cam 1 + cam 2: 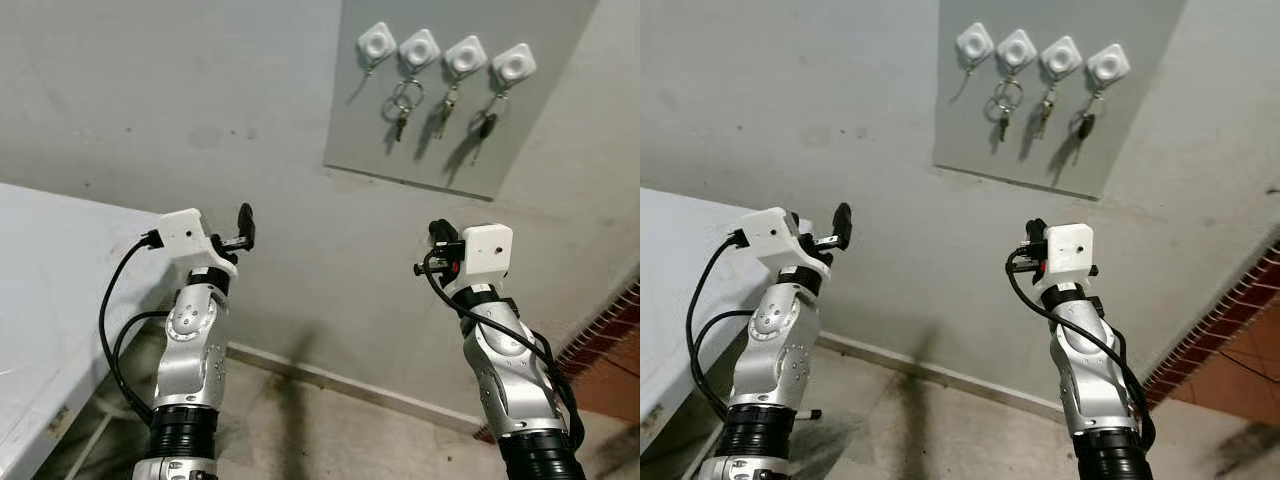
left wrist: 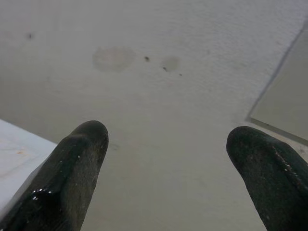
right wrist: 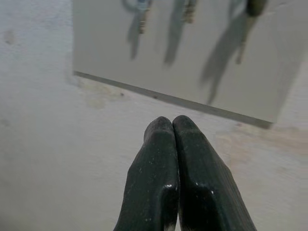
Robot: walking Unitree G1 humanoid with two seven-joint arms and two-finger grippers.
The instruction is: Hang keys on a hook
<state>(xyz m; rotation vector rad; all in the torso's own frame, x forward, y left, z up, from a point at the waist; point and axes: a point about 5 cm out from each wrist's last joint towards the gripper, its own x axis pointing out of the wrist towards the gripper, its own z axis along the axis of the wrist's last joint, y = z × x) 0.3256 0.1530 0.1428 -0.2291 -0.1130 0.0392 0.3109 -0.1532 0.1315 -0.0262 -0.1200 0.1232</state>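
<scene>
Left eye view: left claw point(image 1: 243, 228) raised before a grey wall point(image 1: 200, 100), fingers point(image 2: 77, 163) spread wide, holding nothing, touching nothing. Right claw point(image 3: 175, 139) lifted on the right, below a grey board point(image 1: 540, 130), fingers pressed tight together, empty, apart from the wall. Far up on the board, four white hooks point(image 1: 377, 42) in a row. Leftmost hook bare. Keys point(image 1: 402, 105) on a ring hanging from the second hook, more keys point(image 1: 443, 112) from the third, a dark key point(image 1: 487, 125) from the fourth. White table point(image 1: 50, 290) at near left, beside the left arm.
</scene>
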